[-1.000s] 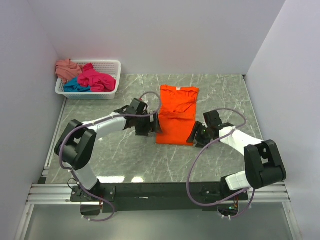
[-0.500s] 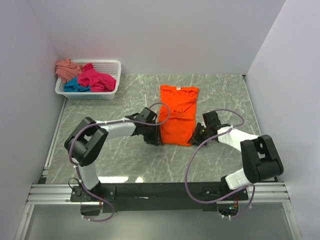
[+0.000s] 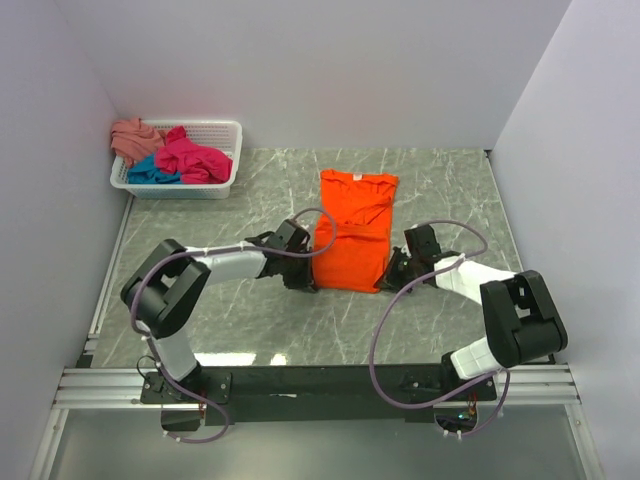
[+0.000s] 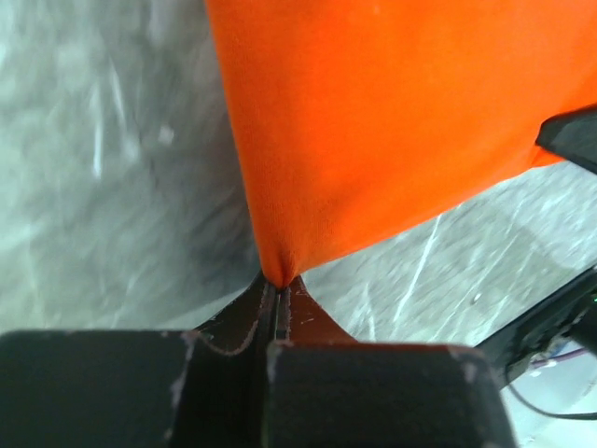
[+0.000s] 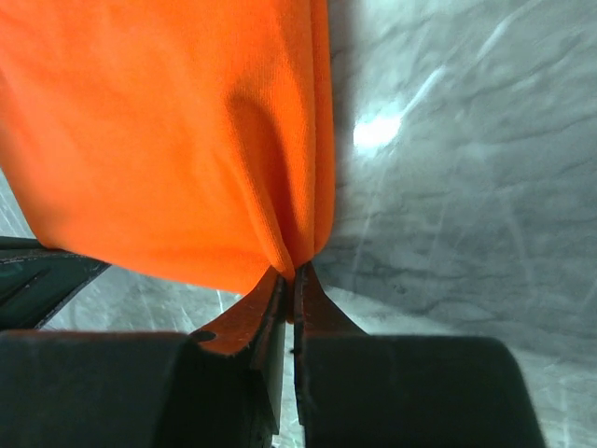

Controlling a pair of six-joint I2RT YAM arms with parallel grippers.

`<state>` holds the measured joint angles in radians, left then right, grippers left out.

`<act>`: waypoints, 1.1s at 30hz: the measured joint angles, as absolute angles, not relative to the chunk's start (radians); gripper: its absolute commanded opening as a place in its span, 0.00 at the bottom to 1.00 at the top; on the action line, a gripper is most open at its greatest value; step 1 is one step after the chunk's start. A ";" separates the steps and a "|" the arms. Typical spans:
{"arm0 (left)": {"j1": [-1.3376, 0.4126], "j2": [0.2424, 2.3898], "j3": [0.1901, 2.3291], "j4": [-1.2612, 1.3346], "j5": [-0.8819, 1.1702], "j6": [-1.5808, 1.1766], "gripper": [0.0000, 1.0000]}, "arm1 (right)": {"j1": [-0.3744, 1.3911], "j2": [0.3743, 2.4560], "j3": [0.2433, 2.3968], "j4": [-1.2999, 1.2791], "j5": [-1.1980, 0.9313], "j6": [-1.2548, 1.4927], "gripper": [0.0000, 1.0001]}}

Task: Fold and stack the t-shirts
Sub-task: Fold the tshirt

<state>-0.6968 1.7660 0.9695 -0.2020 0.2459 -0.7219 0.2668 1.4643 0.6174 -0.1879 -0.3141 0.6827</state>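
Drawn inward and shut, left pincer (image 4: 280, 285), right pincer (image 5: 292, 280) clamped on orange t-shirt's (image 3: 352, 240) near corners

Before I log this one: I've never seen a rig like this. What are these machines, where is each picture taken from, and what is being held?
Two robot arms are bolted side by side at the near edge of a grey marbled table. The wide picture looks down from above and behind them. The two close-ups come from a camera on each wrist, looking along that arm's own claw.

An orange t-shirt lies partly folded in the middle of the table. The left claw is shut on its near left corner, and the right claw is shut on its near right corner. Each pinches a small peak of cloth.

At the far left, a white basket holds three more crumpled pieces: a magenta shirt, a teal shirt and a salmon shirt.
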 measured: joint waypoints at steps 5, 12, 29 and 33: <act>-0.741 1.689 0.884 -0.206 0.236 -0.720 0.00 | 0.314 1.401 0.559 -0.187 -0.313 0.688 0.00; -0.838 1.536 0.795 -0.323 0.203 -0.739 0.01 | 0.444 1.187 0.472 -0.339 -0.277 0.748 0.00; -0.687 1.628 1.348 -0.415 -0.003 -0.715 0.00 | 0.303 1.260 1.014 -0.562 -0.112 0.668 0.00; -0.648 1.753 1.505 -0.425 -0.028 -0.691 0.00 | 0.254 1.383 1.131 -0.543 -0.123 0.643 0.00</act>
